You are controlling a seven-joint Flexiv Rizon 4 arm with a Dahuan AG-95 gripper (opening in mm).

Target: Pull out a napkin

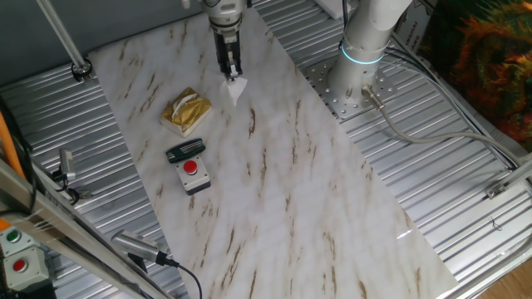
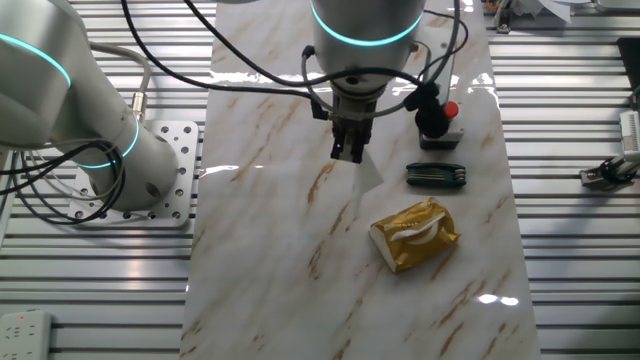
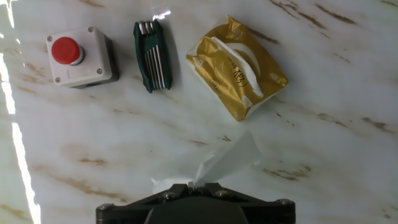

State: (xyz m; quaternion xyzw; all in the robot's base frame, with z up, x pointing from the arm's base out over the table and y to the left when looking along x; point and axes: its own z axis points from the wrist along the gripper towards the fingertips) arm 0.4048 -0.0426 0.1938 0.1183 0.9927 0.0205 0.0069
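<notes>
My gripper (image 1: 232, 73) is shut on a white napkin (image 1: 236, 88) and holds it in the air above the marble table top, clear of the packet. The napkin hangs below the fingers in the other fixed view (image 2: 368, 170) and sticks out past the jaws in the hand view (image 3: 227, 160). The golden-yellow tissue packet (image 1: 186, 111) lies on the table left of the gripper. It also shows in the other fixed view (image 2: 415, 235) and in the hand view (image 3: 237, 68), with white tissue in its top slot.
A green hex key set (image 1: 184, 151) and a grey box with a red push button (image 1: 194, 174) lie beside the packet. They also show in the hand view: key set (image 3: 151, 55), button box (image 3: 77, 56). The robot base (image 1: 364, 58) stands at the table's right side.
</notes>
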